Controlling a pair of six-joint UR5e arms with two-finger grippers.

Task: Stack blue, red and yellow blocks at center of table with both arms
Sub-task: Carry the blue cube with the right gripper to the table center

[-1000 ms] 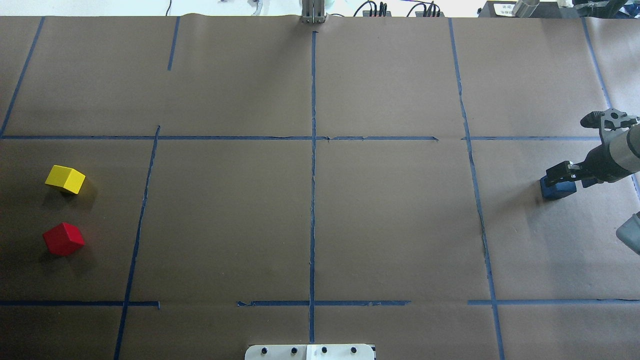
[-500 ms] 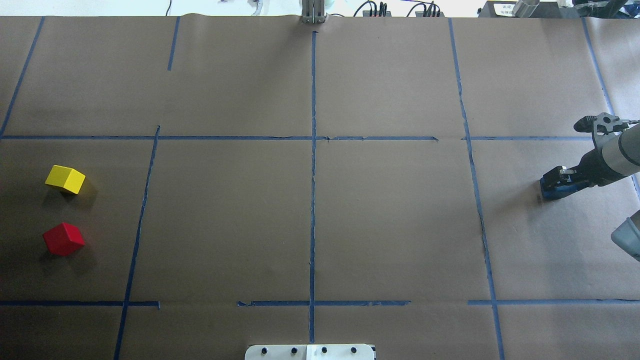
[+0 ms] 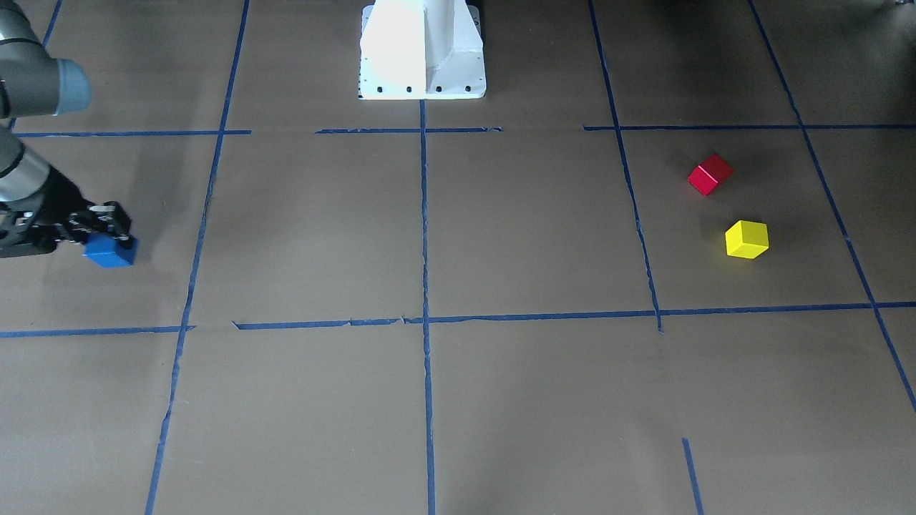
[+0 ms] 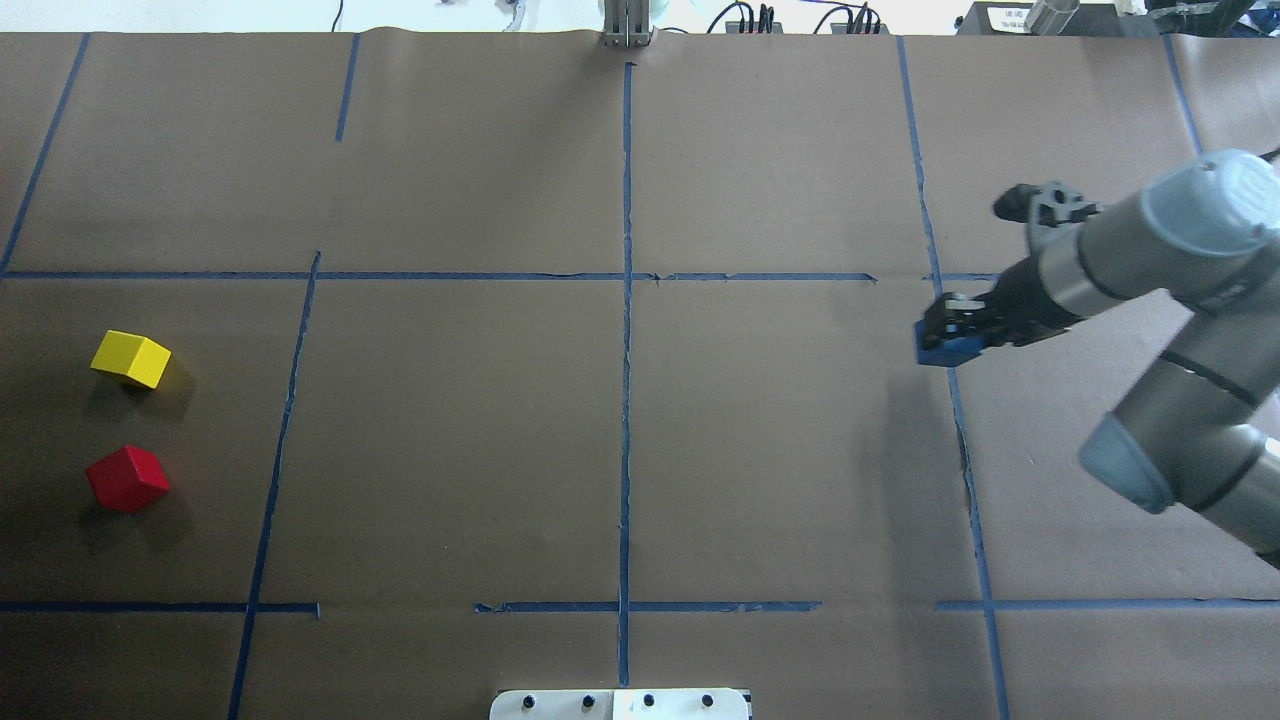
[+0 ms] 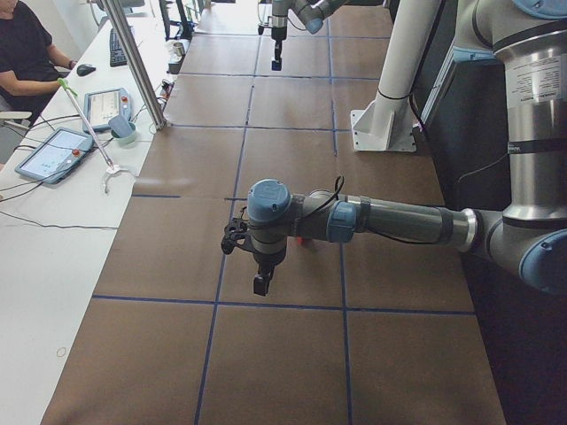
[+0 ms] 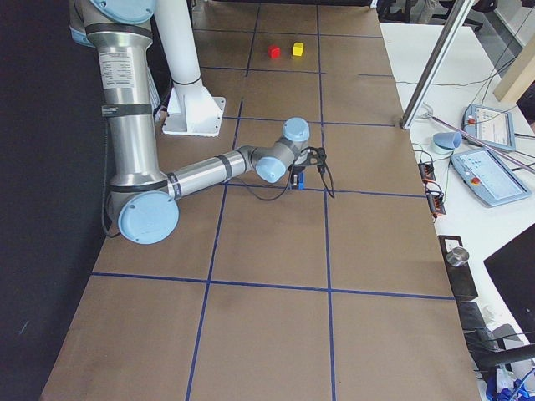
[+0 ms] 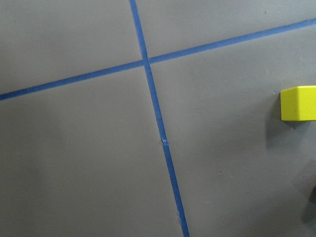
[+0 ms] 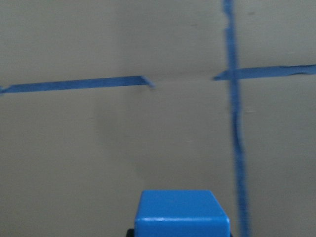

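Observation:
My right gripper [image 4: 950,330] is shut on the blue block [image 4: 945,351] and holds it above the table, over the right-hand tape line. It also shows in the front view [image 3: 111,252] and the right wrist view [image 8: 181,212]. The yellow block [image 4: 130,358] and the red block [image 4: 127,478] lie on the table at the far left, apart from each other. The yellow block sits at the right edge of the left wrist view [image 7: 298,103]. My left gripper [image 5: 261,283] hangs over the table near them; I cannot tell whether it is open or shut.
Brown paper with a blue tape grid [image 4: 626,300] covers the table. The robot's white base [image 4: 620,705] is at the near edge. A side table with tablets [image 5: 53,150], a metal pole [image 5: 142,71] and a seated operator flank the far side.
The right gripper closed around the blue block at the far right, lifted it and carried it left toward the middle. The yellow and red blocks have not moved.

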